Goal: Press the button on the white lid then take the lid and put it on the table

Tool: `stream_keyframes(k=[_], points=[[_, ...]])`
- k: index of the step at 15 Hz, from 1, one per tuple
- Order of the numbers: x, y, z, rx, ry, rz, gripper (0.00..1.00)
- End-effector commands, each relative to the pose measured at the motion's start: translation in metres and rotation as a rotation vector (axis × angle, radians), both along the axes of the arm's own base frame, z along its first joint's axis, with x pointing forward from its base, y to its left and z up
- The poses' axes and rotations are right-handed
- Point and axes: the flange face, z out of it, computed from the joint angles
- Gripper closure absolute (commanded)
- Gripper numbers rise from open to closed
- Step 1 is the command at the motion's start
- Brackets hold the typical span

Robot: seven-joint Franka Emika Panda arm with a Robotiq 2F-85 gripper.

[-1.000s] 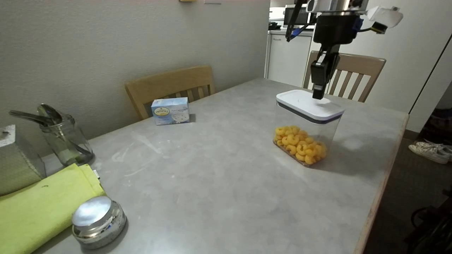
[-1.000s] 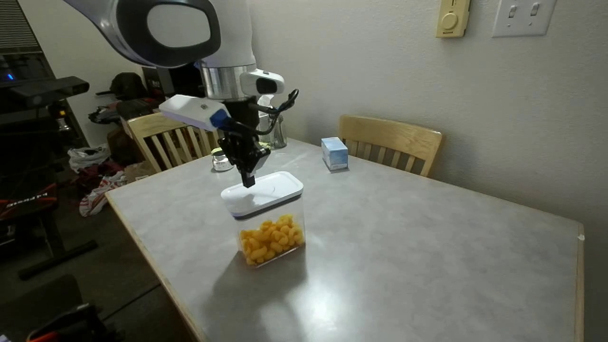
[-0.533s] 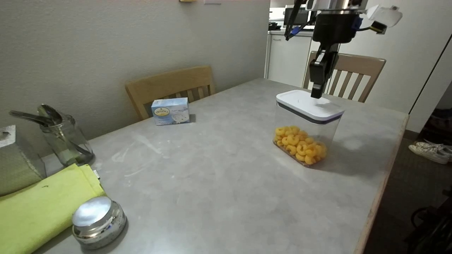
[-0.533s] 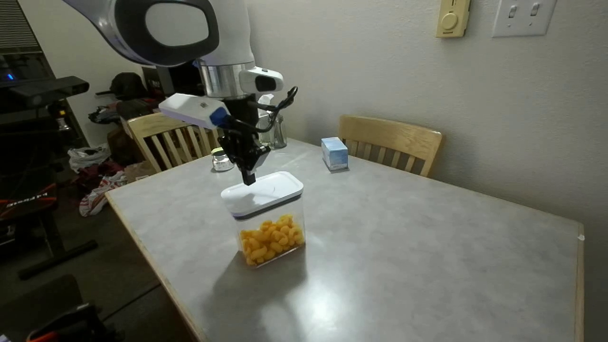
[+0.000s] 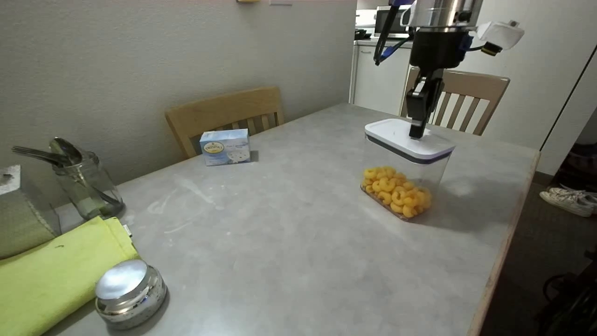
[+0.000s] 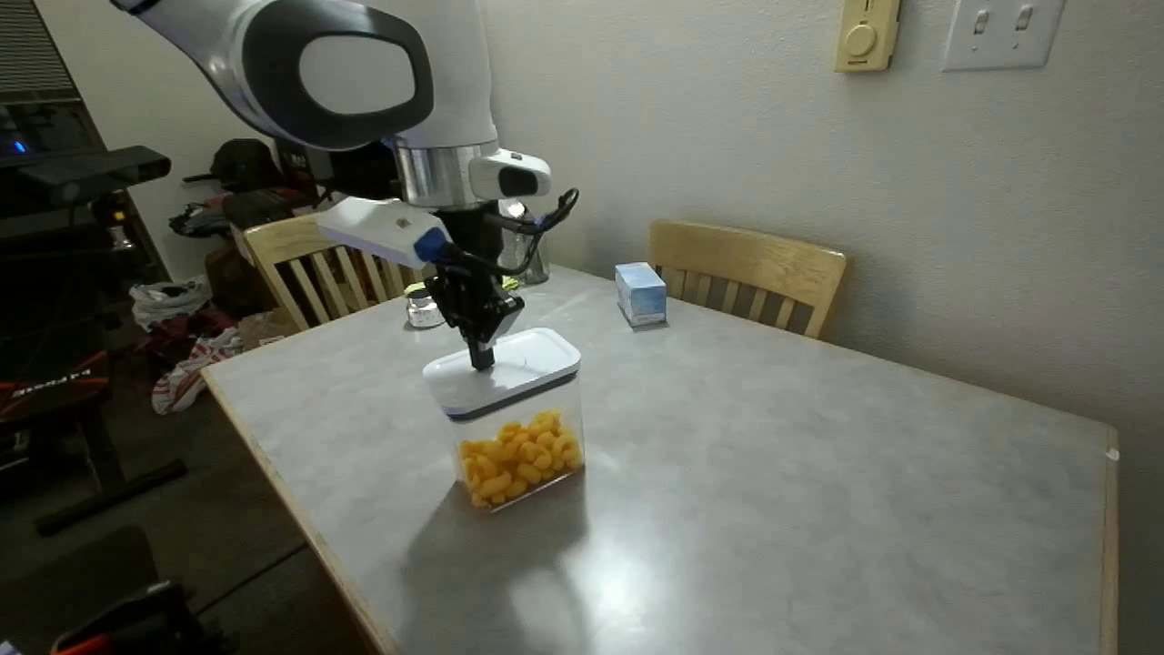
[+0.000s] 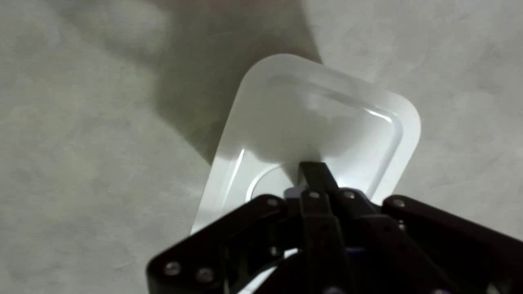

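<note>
Pincer (image 5: 416,134): closed at button (image 7: 269,182) | contact: unclear | white lid (image 5: 396,134): on container (image 5: 396,161)

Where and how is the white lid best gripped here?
Probably from straight above, gripping the white lid across its long edges: it lies level on the upright container, and its rounded-rectangle shape is narrower that way. The button looks flush, offering little to pinch unless it rises when pressed. The pincer looks shut and would need opening first.
</note>
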Motion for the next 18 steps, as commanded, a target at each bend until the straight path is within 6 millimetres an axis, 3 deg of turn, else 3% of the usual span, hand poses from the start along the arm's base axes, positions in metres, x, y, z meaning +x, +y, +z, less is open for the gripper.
stream_keyframes(k=[1, 7, 10, 18], points=[[0.013, -0.007, -0.017, 0.031, 0.004, 0.003, 1.0], [0.038, -0.021, -0.041, 0.094, 0.021, -0.027, 1.0], [0.05, -0.043, -0.069, 0.108, 0.069, -0.077, 1.0], [0.067, -0.07, -0.082, 0.156, 0.272, -0.127, 1.0]])
